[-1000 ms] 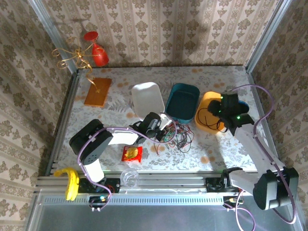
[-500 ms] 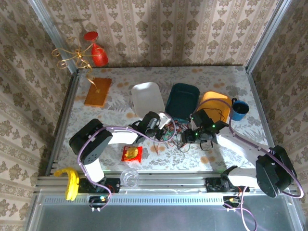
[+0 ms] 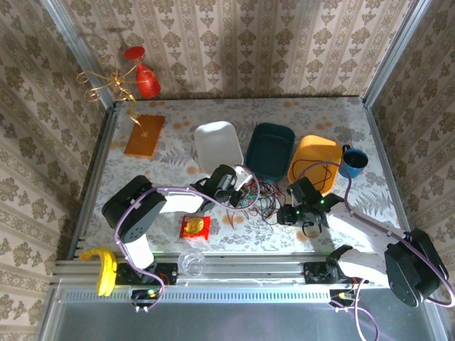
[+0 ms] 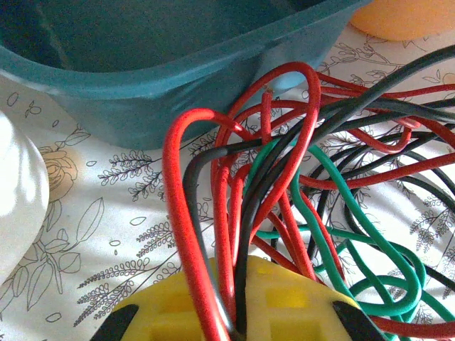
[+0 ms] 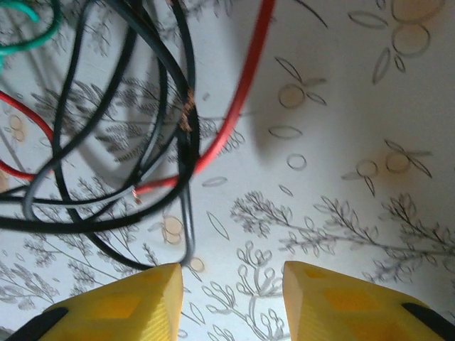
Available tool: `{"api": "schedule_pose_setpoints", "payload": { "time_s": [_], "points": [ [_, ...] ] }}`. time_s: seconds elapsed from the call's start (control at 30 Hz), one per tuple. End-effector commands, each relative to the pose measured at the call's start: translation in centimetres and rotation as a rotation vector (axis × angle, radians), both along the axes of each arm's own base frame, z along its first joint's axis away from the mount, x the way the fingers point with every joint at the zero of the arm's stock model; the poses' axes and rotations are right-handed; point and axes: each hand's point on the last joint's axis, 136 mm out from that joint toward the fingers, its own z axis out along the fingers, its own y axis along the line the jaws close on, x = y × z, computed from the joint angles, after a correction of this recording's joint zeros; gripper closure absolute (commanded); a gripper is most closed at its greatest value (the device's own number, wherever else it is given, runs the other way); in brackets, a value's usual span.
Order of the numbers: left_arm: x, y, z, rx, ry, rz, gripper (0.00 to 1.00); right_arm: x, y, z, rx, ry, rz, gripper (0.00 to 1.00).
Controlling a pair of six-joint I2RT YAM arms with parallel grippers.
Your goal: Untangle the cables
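Observation:
The cables [image 3: 261,196] lie as a tangle of thin red, green and black wires on the floral table, in front of the teal bin. My left gripper [image 3: 233,190] is at the tangle's left side, shut on a bunch of red cable [image 4: 213,220] and black cable [image 4: 250,213] strands pinched between its yellow fingers [image 4: 306,305]. Green cable [image 4: 370,241] loops lie just to the right. My right gripper [image 3: 286,213] is low at the tangle's right edge, open [image 5: 233,284] over bare table. A black loop [image 5: 186,241] touches its left fingertip.
Behind the tangle stand a white tray [image 3: 217,145], a teal bin [image 3: 270,150] and an orange bowl [image 3: 318,158] with a black wire looped across it. A blue cup [image 3: 353,162] is far right. A red snack packet [image 3: 194,227] lies front left, near a clear glass [image 3: 190,261].
The right arm has swung from over the orange bowl down and left to the tangle's right edge, its jaws narrowing a little. The left gripper has kept still.

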Motion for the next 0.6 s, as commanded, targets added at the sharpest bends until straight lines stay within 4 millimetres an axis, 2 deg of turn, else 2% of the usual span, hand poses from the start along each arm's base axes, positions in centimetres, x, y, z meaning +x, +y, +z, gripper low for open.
{"api": "schedule_pose_setpoints", "payload": {
  "time_s": [0.0, 0.17, 0.33, 0.43, 0.5, 0.57],
  "points": [
    [0.2, -0.1, 0.5, -0.017, 0.006, 0.006, 1.0, 1.4, 1.3, 0.6, 0.043, -0.035, 0.019, 0.57],
    [0.1, -0.1, 0.4, -0.013, 0.008, 0.003, 1.0, 1.8, 1.9, 0.1, 0.046, -0.018, 0.035, 0.58],
    [0.0, -0.2, 0.5, -0.013, 0.004, 0.001, 1.0, 1.8, 1.1, -1.0, -0.001, -0.001, 0.01, 0.65],
    [0.0, -0.3, 0.4, -0.013, 0.004, -0.002, 1.0, 2.2, -0.2, -1.5, -0.072, -0.011, -0.034, 0.81],
    [0.0, -0.3, 0.4, -0.013, 0.005, -0.001, 1.0, 2.3, -2.2, -1.6, -0.16, -0.024, -0.109, 0.94],
    [0.1, -0.2, 0.4, -0.01, 0.004, 0.005, 1.0, 2.5, -3.6, -0.9, -0.212, -0.049, -0.169, 1.0]
  ]
}}
